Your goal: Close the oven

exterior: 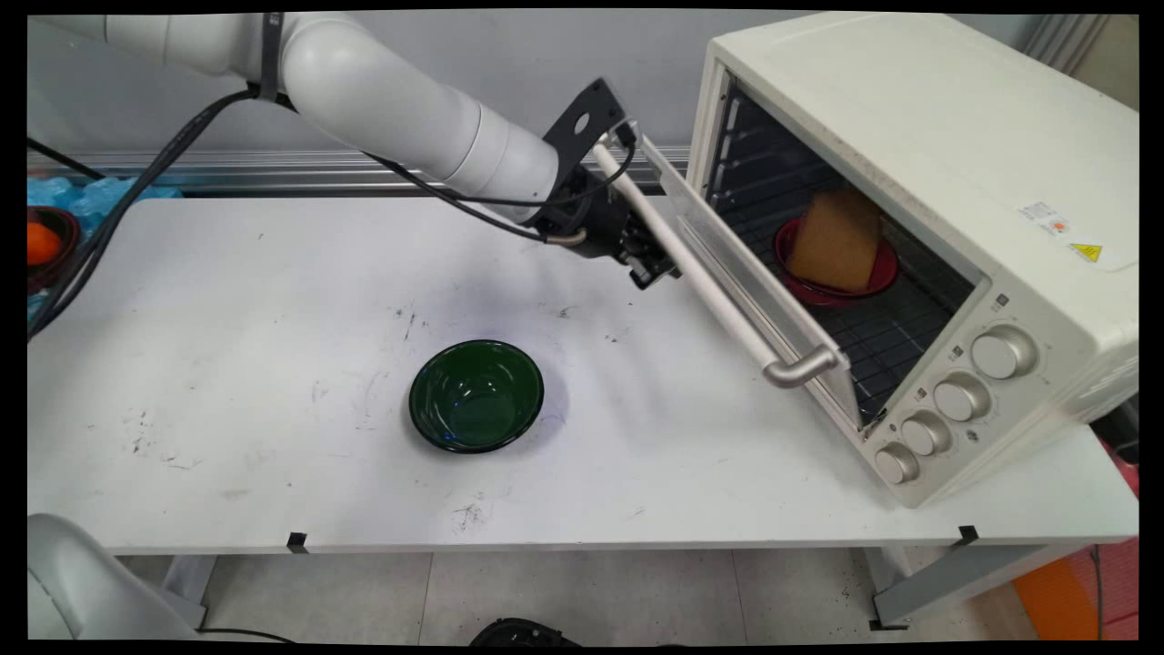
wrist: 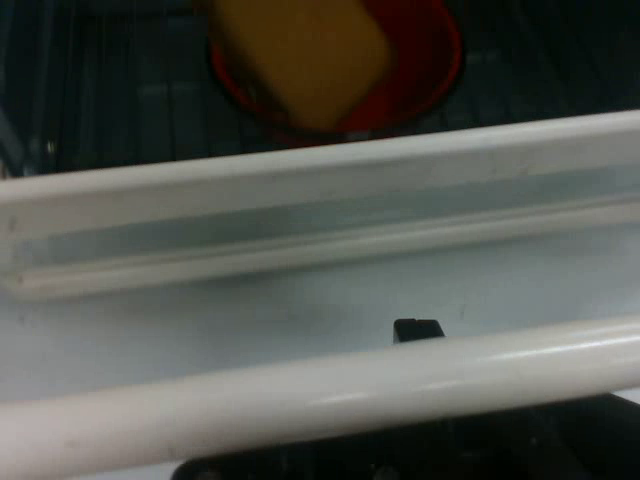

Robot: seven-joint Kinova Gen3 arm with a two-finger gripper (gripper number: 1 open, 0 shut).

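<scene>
My gripper [exterior: 658,270] is at the white bar handle [exterior: 718,300] of the half-open door [exterior: 727,241] of the cream toaster oven [exterior: 909,136]. In the hand view the handle [wrist: 300,400] crosses in front of the gripper, and a single black fingertip [wrist: 418,329] pokes up behind it, between handle and door glass [wrist: 300,230]. The fingers look shut together, hooked behind the bar and not clamped on it. Inside the oven, on the wire rack, a red bowl [exterior: 880,273] holds a tan-yellow block [exterior: 837,238]; both also show in the hand view, the bowl [wrist: 435,70] and the block [wrist: 300,60].
An empty dark green bowl [exterior: 476,396] stands on the white table [exterior: 227,364] near the middle. At the far left edge a dark bowl holds an orange fruit [exterior: 41,244], beside blue wrapping [exterior: 100,196]. Black cables hang from the arm on the left.
</scene>
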